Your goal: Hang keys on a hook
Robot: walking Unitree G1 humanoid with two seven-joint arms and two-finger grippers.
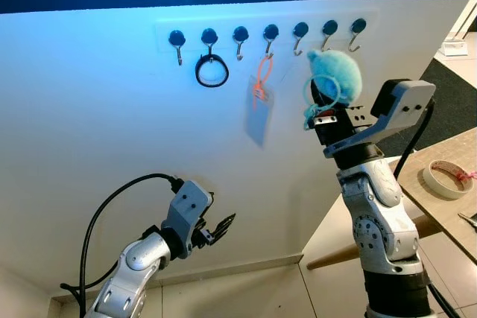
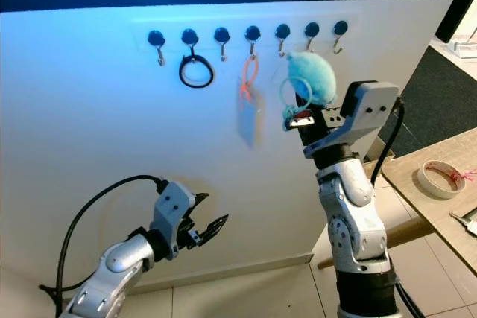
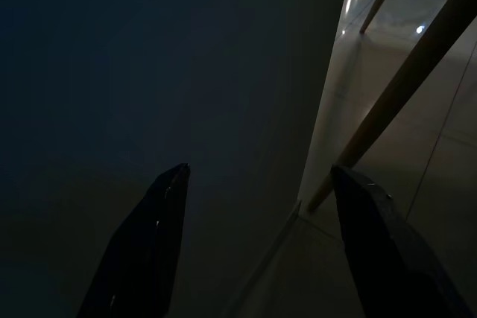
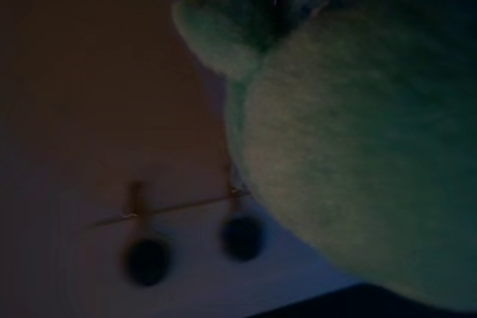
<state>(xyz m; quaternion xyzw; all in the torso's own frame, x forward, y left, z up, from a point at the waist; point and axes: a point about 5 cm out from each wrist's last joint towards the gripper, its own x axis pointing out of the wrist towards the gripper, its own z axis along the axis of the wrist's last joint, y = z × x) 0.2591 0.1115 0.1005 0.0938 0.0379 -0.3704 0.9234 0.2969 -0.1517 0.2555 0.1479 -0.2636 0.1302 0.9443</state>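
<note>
A row of several black-capped hooks (image 1: 270, 32) runs along the white wall. My right gripper (image 1: 324, 103) is raised just below the hooks on the right, shut on a fluffy blue keychain (image 1: 335, 72) with a teal ring (image 1: 322, 93). The fluff hides most of its fingers. In the right wrist view the fluff (image 4: 350, 147) looms large, with two hooks (image 4: 242, 236) just beyond it. My left gripper (image 1: 220, 227) hangs low by the wall, open and holding nothing, and its two fingers (image 3: 160, 243) stand wide apart.
A black ring (image 1: 212, 71) hangs on the second hook from the left. An orange lanyard with a card (image 1: 259, 106) hangs on the fourth. To the right stands a wooden table (image 1: 436, 210) with a tape roll (image 1: 447, 178), and its slanted leg (image 1: 373, 243) reaches the tiled floor.
</note>
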